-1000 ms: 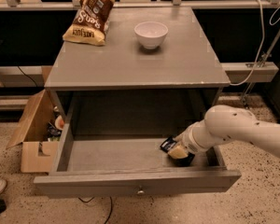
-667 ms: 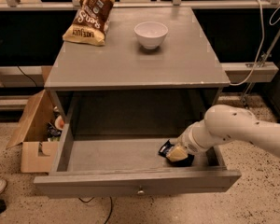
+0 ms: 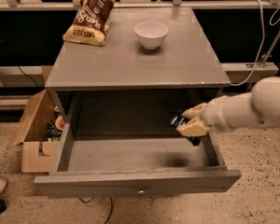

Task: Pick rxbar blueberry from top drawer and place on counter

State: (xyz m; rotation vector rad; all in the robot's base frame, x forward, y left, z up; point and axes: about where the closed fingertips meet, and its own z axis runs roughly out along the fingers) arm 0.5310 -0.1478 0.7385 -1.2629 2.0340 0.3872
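Closed on the bar [image 3: 178, 121] with the gripper [image 3: 192, 123], at the drawer's [image 3: 135, 181] right, clear of its floor, just below the counter's [image 3: 130, 64] near edge. Risks clipping that edge if raised straight up, knocking the bar loose. Risks nudging the bowl [image 3: 151, 34] on placing too far.

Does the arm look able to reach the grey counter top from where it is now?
Probably yes. The gripper, shut on the dark navy-blue snack bar, hangs over the right side of the open grey drawer, just below the grey counter, whose front part lies bare.
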